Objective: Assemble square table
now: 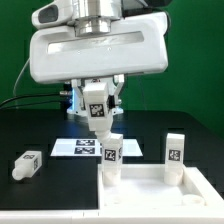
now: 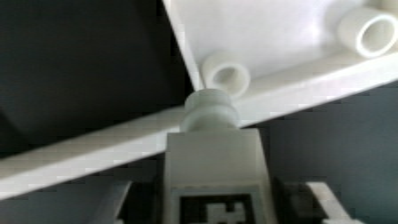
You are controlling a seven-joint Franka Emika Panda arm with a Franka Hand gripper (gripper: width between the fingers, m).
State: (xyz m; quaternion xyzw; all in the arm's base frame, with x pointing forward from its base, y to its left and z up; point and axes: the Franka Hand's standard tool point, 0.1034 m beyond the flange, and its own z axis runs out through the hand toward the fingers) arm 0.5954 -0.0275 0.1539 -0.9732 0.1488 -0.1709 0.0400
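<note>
No words, numbers or brand names can be read. The only signs are black-and-white square tags. One is on each of the centre leg (image 1: pixel 97 102), lower-centre leg (image 1: pixel 111 153), right leg (image 1: pixel 175 152) and lower-left leg (image 1: pixel 27 163). Several more are on the marker board (image 1: pixel 80 149).

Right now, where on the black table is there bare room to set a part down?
Bare black table lies between the lying white tagged block leg and the white recessed square tabletop, also behind the upright leg at the exterior view's right. Crowded: the tabletop corner under the jaws, which hold another leg.
</note>
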